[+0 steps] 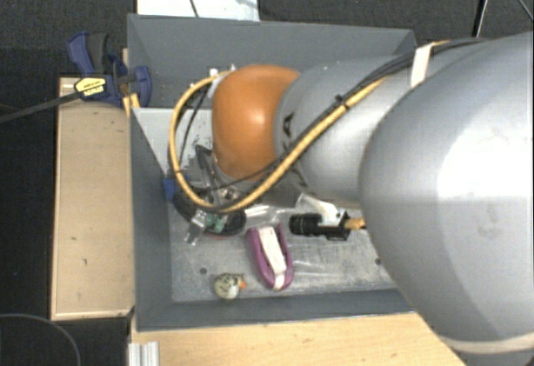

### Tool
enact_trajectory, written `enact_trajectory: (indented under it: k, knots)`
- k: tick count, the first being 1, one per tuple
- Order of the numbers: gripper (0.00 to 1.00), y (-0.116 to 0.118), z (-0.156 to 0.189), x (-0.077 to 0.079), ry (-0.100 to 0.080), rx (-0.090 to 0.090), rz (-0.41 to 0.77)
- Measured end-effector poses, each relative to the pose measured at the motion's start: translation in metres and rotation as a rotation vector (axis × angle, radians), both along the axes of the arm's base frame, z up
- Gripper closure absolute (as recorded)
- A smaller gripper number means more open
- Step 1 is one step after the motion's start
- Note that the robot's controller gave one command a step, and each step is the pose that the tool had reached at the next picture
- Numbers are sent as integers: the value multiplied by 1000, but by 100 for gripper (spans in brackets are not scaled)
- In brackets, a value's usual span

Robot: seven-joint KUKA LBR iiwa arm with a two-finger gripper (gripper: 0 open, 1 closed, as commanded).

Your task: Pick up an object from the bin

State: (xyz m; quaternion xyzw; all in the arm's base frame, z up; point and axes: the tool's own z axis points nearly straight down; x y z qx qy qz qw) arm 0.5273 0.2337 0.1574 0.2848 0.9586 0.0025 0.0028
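Nearest, close to the bin's (150, 273) near wall, lies a small round pale lump (226, 285), by itself on the floor. Just right of it and a little farther in is a purple case (269, 257), oblong with a white face, lying with its length running near to far. A clear wrapper (327, 260) lies flat to its right.

Farther in, a black tube (315, 225) lies crosswise, well under the arm (434, 189). Left of the tube, a small green piece (221, 224) sits on the floor, and the gripper (203, 213) is low right beside it, in the left part of the bin. This green piece is the thing nearest the gripper. Whether it is gripped or merely beside the gripper cannot be told, nor whether the gripper is released or clenched; the wrist and a yellow cable (177, 135) hide that. A blue piece (169, 188) shows at the left wall, touching or nearly touching the gripper's side.

Beyond is the orange cover (249, 118) of the wrist, then the bare far wall.

The step looks like settling down for a grasp. To do it well, the gripper should centre over the green piece, keep clear of the left wall and the blue piece, go down straight, and close only once down at the floor. Then lift straight up, so the purple case and tube are not dragged along.
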Motion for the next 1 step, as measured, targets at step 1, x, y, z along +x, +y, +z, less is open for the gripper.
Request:
enact_trajectory:
  k: [1]
  knots:
    - [100,0,4,0,5,-2,3]
